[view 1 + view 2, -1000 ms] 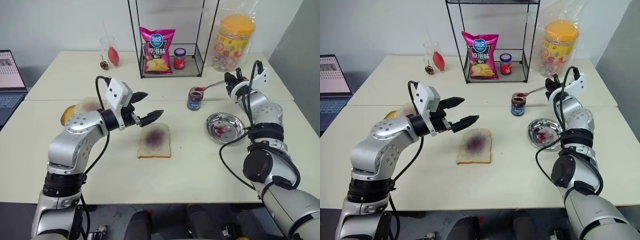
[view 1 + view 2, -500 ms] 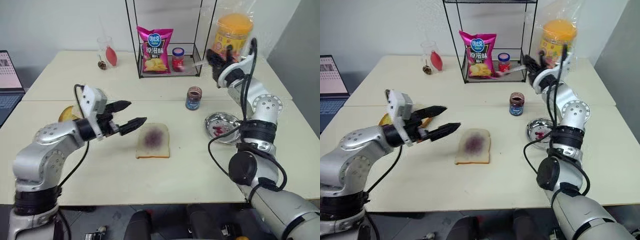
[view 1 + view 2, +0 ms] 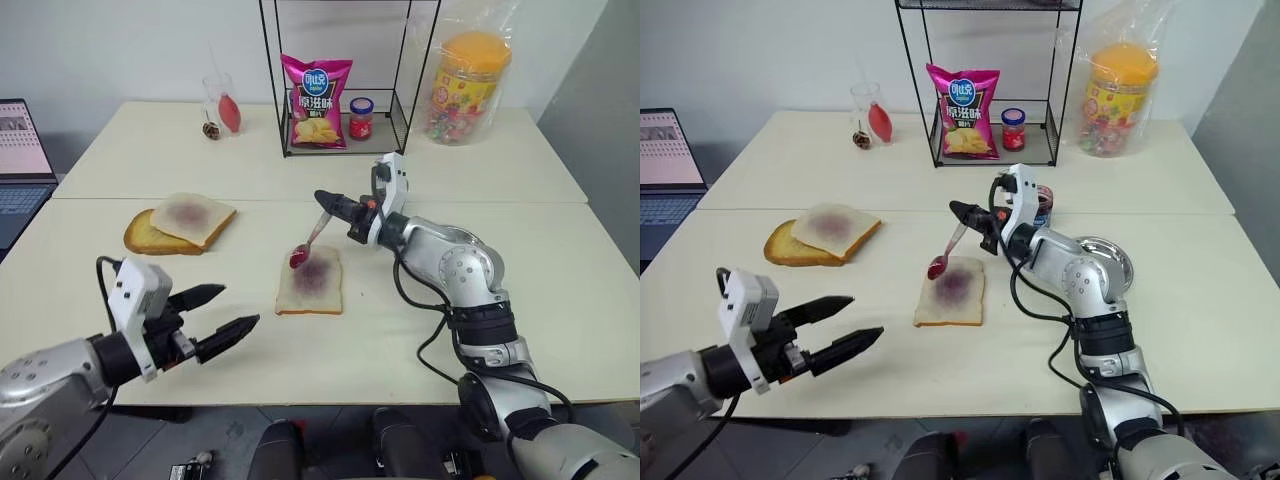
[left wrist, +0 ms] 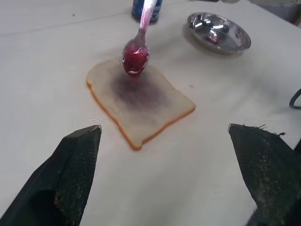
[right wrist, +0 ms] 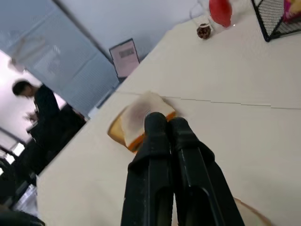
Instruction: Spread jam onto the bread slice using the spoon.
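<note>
Cream laminate covers the bench (image 3: pixel 420 330) in front of you, two tops butted together along a seam. Going down in size, you have one wire rack (image 3: pixel 345 75) at the back holding one pink bag of crisps (image 3: pixel 314 101) and one blue-lidded jar (image 3: pixel 360 117), one big yellow-lidded tub (image 3: pixel 464 85) in a plastic bag, and one glass (image 3: pixel 222 103) with something red in it. You have three bread slices: a white one with a pinkish stain (image 3: pixel 192 216) stacked on a brown toasted one (image 3: pixel 146 238), and the bread slice (image 3: pixel 311 282) lying flat alone mid-bench, square, tan-crusted, with a dark purple blotch at its centre. One steel dish (image 4: pixel 218 32) and one blue-labelled jar (image 4: pixel 146 8) sit beyond it. Your right gripper (image 3: pixel 335 206) is clenched on the spoon (image 3: pixel 310 241), which slants down with its bowl heaped with glossy jam (image 4: pixel 135 58) above the slice's far edge. Your left gripper (image 3: pixel 225 315) hangs released, holding nothing, near the front edge.
</note>
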### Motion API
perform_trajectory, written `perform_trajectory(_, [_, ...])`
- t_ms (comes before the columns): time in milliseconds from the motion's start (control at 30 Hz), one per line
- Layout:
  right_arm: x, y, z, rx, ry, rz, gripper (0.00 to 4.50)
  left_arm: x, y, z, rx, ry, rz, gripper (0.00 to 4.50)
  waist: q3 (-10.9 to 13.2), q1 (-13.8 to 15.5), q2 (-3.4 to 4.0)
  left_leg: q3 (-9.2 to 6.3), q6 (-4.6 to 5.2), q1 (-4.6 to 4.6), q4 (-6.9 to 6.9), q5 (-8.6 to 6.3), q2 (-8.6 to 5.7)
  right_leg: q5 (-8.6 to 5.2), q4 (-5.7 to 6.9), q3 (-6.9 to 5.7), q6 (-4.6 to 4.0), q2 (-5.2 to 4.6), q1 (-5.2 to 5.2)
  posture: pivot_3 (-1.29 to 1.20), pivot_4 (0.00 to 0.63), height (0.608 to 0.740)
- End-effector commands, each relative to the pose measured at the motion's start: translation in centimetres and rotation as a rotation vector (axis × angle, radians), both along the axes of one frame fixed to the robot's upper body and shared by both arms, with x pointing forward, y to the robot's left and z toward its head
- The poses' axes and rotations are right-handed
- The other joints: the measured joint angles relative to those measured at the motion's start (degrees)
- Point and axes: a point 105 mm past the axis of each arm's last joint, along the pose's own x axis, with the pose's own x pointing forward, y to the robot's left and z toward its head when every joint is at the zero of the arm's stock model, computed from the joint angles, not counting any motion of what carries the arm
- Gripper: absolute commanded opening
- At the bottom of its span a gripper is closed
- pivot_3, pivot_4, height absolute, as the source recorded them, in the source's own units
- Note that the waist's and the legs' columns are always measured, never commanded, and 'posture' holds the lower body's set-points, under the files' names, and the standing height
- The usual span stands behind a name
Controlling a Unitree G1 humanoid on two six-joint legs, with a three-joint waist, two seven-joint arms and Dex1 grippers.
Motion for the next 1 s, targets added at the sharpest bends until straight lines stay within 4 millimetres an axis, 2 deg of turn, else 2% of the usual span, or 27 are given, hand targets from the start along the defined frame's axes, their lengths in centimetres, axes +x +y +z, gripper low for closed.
perform_trajectory(33, [-1.2, 0.7, 1.2, -0.029, -0.169, 0.046, 0.02, -1.1, 0.7, 0.3, 0.044, -0.028, 0.011, 4.50, -0.01, -0.03, -0.02, -0.01, 0.00, 0.02, -0.03, 0.00, 0.02, -0.04, 0.02, -0.01, -0.07, 0.02, -0.01, 0.00, 0.150, 0.740])
perform_trajectory(333, [-2.4, 1.5, -0.6, -0.169, -0.352, 0.103, 0.02, -0.5, 0.8, 0.6, 0.033, -0.060, 0.017, 4.50, -0.02, 0.07, -0.04, 0.03, -0.01, 0.06, -0.09, 0.00, 0.03, -0.13, 0.06, 0.00, -0.21, 0.03, -0.01, 0.00, 0.150, 0.740])
perform_trajectory(533, [-2.3, 1.2, -0.4, -0.235, -0.474, 0.104, 0.02, 0.0, 0.7, 0.8, 0.033, -0.077, 0.006, 4.50, -0.03, 0.11, -0.05, -0.02, -0.01, 0.06, -0.09, -0.01, 0.03, -0.13, 0.06, -0.04, -0.21, 0.04, -0.01, 0.00, 0.150, 0.740])
perform_trajectory(767, [-0.8, 0.1, 0.8, -0.240, -0.524, 0.042, 0.02, 0.6, 0.7, 0.9, 0.038, -0.087, -0.003, 4.50, -0.03, 0.10, -0.06, 0.01, -0.01, 0.07, -0.08, 0.00, 0.02, -0.12, 0.07, -0.02, -0.20, 0.04, 0.00, 0.00, 0.150, 0.740])
perform_trajectory(900, [-0.2, -0.3, 1.4, -0.163, -0.433, 0.021, 0.02, 0.8, 0.7, 1.0, 0.046, -0.092, -0.009, 4.50, -0.03, 0.10, -0.06, 0.00, -0.01, 0.07, -0.10, 0.00, 0.03, -0.13, 0.07, -0.02, -0.21, 0.04, 0.00, 0.00, 0.150, 0.740])
perform_trajectory(1000, [0.3, -0.3, 1.9, 0.023, -0.179, 0.019, 0.02, 0.9, 0.6, 1.0, 0.047, -0.092, -0.016, 4.50, -0.02, 0.11, -0.06, -0.01, -0.01, 0.07, -0.10, -0.01, 0.03, -0.13, 0.09, -0.02, -0.21, 0.05, 0.00, 0.00, 0.150, 0.740])
